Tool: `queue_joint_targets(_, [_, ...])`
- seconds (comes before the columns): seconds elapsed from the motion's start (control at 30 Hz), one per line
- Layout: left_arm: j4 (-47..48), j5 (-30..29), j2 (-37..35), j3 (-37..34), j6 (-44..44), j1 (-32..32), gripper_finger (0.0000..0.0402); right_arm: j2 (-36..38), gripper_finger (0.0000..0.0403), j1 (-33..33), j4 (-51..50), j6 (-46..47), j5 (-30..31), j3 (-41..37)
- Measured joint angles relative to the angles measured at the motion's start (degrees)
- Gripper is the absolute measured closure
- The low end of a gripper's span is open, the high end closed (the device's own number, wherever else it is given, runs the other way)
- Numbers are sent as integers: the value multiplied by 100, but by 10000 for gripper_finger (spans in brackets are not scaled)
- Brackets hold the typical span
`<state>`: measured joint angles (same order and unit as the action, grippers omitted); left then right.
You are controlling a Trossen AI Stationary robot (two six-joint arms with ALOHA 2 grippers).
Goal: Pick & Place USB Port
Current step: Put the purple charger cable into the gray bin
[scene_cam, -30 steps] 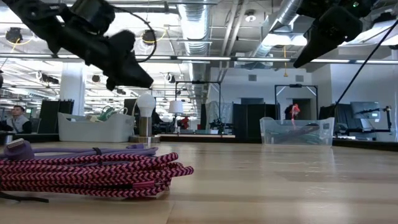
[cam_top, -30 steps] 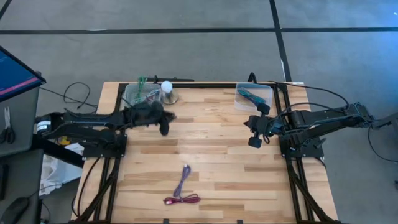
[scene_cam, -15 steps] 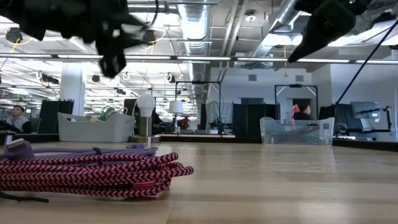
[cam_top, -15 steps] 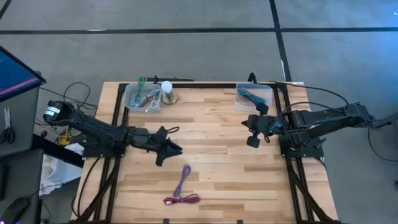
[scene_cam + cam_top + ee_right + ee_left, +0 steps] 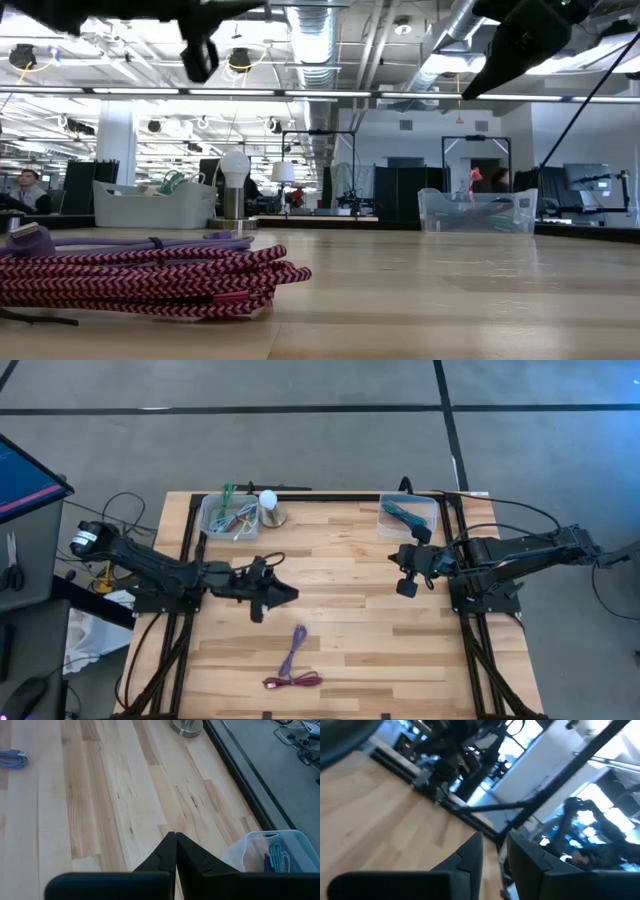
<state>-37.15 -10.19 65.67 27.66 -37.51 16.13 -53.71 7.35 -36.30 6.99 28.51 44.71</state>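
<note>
A purple USB cable (image 5: pixel 297 645) and a pink braided cable (image 5: pixel 292 681) lie loosely coiled on the table near its near edge. In the low view the pink coil (image 5: pixel 150 280) sits in front of the purple cable (image 5: pixel 130 243). My left gripper (image 5: pixel 288 594) hovers above the table's middle left, on the far side of the cables. It points toward the right edge, and its fingers (image 5: pixel 495 847) stand a narrow gap apart, holding nothing. My right gripper (image 5: pixel 407 588) hangs shut (image 5: pixel 175 836) over the table's right part, empty.
A clear bin (image 5: pixel 228 515) with several cables stands at the far left corner, with a light bulb on a round base (image 5: pixel 268 508) beside it. A second clear bin (image 5: pixel 408 513) holding a teal cable stands at the far right. Bare wood (image 5: pixel 360 630) lies between the arms.
My left gripper has swung away from the far-left bin toward the near edge and the table's middle. It now stretches out level above the wood, closer to the cables. The cables and my right arm have kept still.
</note>
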Motion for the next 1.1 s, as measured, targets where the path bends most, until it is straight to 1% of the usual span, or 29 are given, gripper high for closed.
queue_joint_targets(0.13, [1108, -475, 219, 715, 109, 205, 345, 0, 403, -2, -17, 2, 0, 0])
queue_joint_targets(0.2, [1724, -623, 390, 1092, 59, 266, 362, 0, 403, 0, -63, 1, 0, 0])
queue_joint_targets(0.27, [2140, -642, 622, 1430, -93, 269, 377, 0, 403, -1, -132, 11, 0, 0])
queue_joint_targets(0.33, [2354, -654, 816, 1680, -346, 268, 392, 0, 403, -2, -173, 13, 0, 0])
queue_joint_targets(0.43, [2585, -653, 1086, 1995, -862, 268, 397, 0, 403, -2, -263, 13, 0, -2])
queue_joint_targets(0.57, [3656, -636, 1414, 2202, -1757, 268, 397, 0, 403, -1, -303, 15, 0, -2])
queue_joint_targets(0.6, [3971, -589, 1488, 2231, -2058, 268, 397, 0, 403, 0, -306, 14, 0, -2])
queue_joint_targets(0.7, [4559, -61, 1736, 2256, -2977, 268, 398, 0, 403, -2, -350, 15, 0, -2])
queue_joint_targets(0.8, [4544, 684, 2009, 2256, -3821, 342, 398, -2, 403, 0, -364, 15, 0, -2])
queue_joint_targets(0.9, [4544, 1210, 2280, 2280, -4467, 521, 398, -2, 403, -1, -414, 15, 0, -2])
queue_joint_targets(1.0, [4566, 1267, 2562, 2352, -4961, 727, 398, 0, 403, -1, -431, 15, 0, -2])
queue_joint_targets(1.1, [4576, 1265, 2877, 2531, -5151, 842, 398, 0, 403, -1, -446, 14, 1, -2])
